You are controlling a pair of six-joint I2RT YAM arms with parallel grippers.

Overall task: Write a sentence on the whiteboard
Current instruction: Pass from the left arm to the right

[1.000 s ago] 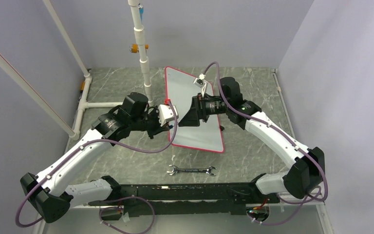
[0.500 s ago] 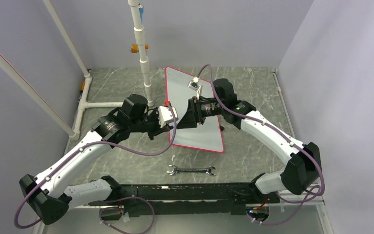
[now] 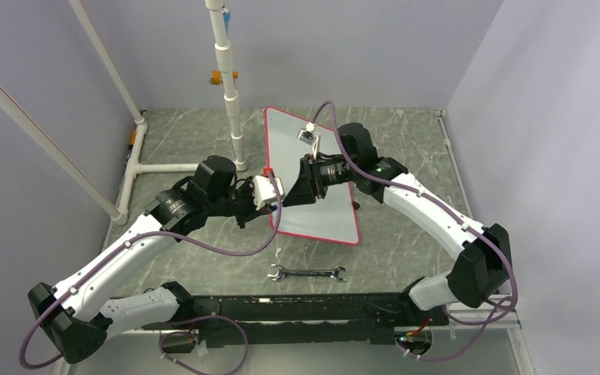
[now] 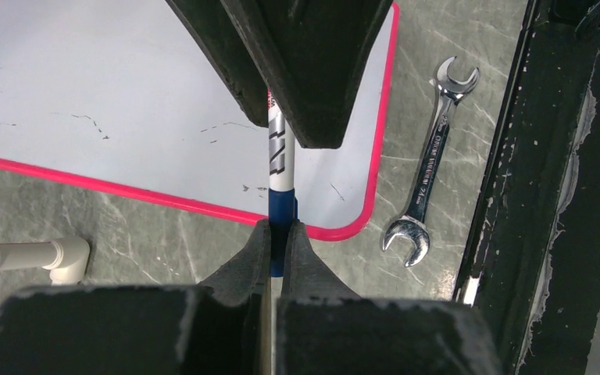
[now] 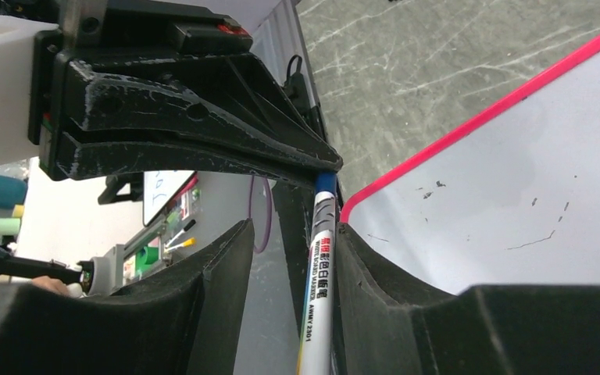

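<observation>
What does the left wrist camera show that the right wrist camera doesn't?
Only the left wrist view shows the wrench lying on the table beside the whiteboard, plus a white pipe. Only the right wrist view shows the left tool side-on. Both show the marker, its blue cap pinched in the left tool, by the whiteboard's pink-rimmed corner.

Overhead view, two close wrist views, shared whiteboard (image 3: 287,139)

The whiteboard (image 3: 287,141) lies mid-scene, lengthwise near to far, slightly skewed. White face with faint specks, red-pink rim, rounded corners.
</observation>
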